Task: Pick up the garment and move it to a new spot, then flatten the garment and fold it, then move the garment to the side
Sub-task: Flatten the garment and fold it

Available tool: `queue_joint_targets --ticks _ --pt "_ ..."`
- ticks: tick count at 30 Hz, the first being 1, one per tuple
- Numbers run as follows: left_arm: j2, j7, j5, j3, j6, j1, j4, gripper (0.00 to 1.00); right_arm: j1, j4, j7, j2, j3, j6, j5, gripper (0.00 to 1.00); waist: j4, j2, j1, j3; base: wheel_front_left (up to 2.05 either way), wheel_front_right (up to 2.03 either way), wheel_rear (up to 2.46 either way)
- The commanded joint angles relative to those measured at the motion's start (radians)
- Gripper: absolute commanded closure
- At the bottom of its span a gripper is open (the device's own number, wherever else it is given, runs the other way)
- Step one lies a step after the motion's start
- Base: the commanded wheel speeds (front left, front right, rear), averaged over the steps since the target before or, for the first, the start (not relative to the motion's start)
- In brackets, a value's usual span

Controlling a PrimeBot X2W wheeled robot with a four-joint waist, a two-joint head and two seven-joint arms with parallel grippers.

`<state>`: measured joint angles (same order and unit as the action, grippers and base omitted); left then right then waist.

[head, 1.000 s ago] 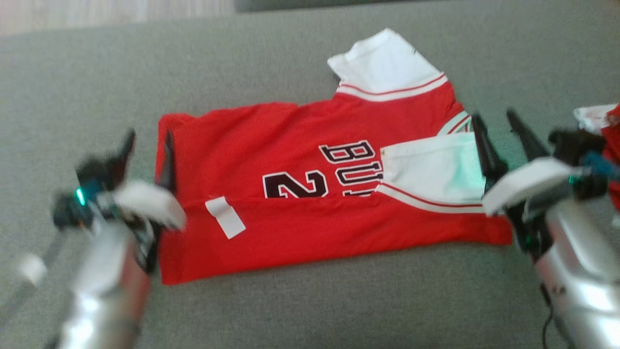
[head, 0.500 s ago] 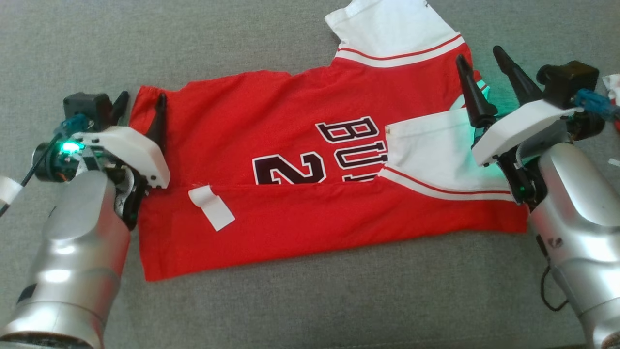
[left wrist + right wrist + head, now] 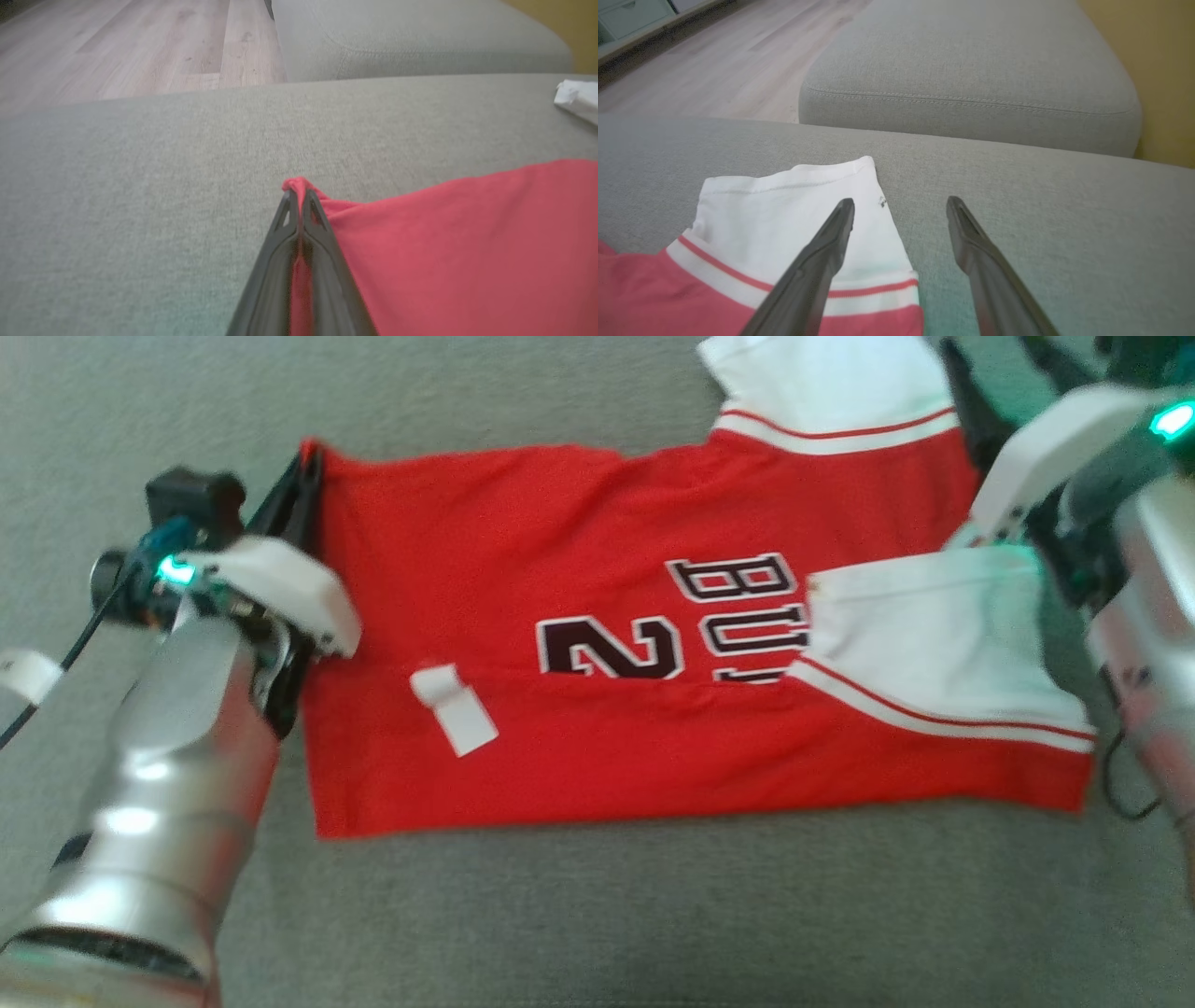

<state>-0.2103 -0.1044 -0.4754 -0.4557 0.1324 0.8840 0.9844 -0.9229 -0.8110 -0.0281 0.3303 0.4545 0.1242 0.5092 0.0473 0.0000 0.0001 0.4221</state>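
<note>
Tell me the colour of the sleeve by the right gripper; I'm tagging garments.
White sleeve with a thin red stripe, clearest in the right wrist view.

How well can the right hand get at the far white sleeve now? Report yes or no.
Probably yes. The right hand is open at the white sleeve edge, one finger over the cloth and one over the bare sofa, with nothing in between.
</note>
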Motion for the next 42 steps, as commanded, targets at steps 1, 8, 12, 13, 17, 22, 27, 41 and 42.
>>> queue_joint_targets --ticks 1,8,12,13,17,22,27,41,42 --pt "-0.028 -0.026 -0.004 0.018 -0.002 0.057 -0.021 1.0 -0.031 0.008 -0.019 0.01 0.02 0.007 0.001 0.0 0.035 0.0 -0.0001 0.026 0.0 0.0 0.0" --pt "0.079 -0.1 -0.03 -0.03 -0.002 0.132 -0.004 1.0 -0.195 -0.141 -0.117 0.05 0.061 0.007 -0.007 0.0 0.155 0.0 -0.0001 0.101 0.0 0.0 0.0" --pt "0.108 -0.121 -0.051 -0.055 -0.002 0.153 0.006 1.0 -0.248 -0.201 -0.14 0.054 0.083 0.007 -0.013 0.0 0.189 0.0 -0.0001 0.127 0.0 0.0 0.0" --pt "0.112 -0.125 -0.057 -0.061 -0.002 0.157 0.009 1.0 -0.257 -0.214 -0.144 0.053 0.09 0.007 -0.017 0.0 0.194 0.0 -0.0001 0.131 0.0 0.0 0.0" --pt "0.119 -0.137 -0.077 -0.079 -0.002 0.164 0.024 1.0 -0.273 -0.253 -0.161 0.039 0.119 0.007 -0.011 0.7 0.199 0.0 -0.0001 0.136 0.0 0.0 0.0" --pt "0.102 -0.153 -0.091 -0.058 -0.005 0.172 0.046 1.0 -0.3 -0.283 -0.029 0.051 0.104 0.007 -0.024 1.0 0.186 0.0 -0.0001 0.123 0.0 0.0 0.0" --pt "0.07 -0.157 -0.092 0.002 -0.038 0.14 0.013 1.0 -0.315 -0.343 0.185 0.043 0.042 0.007 -0.051 1.0 0.154 0.0 -0.0001 0.086 0.0 0.0 0.0" --pt "0.0 -0.157 -0.01 0.173 -0.074 -0.159 -0.142 1.0 0.01 -0.053 0.289 -0.009 -0.044 0.007 0.101 1.0 0.011 0.0 -0.0001 -0.097 0.0 0.0 0.0" --pt "-0.005 -0.157 -0.002 0.191 -0.077 -0.187 -0.152 1.0 0.058 -0.009 0.289 -0.007 -0.054 0.007 0.124 1.0 -0.001 0.0 -0.0001 -0.113 0.0 0.0 0.0"
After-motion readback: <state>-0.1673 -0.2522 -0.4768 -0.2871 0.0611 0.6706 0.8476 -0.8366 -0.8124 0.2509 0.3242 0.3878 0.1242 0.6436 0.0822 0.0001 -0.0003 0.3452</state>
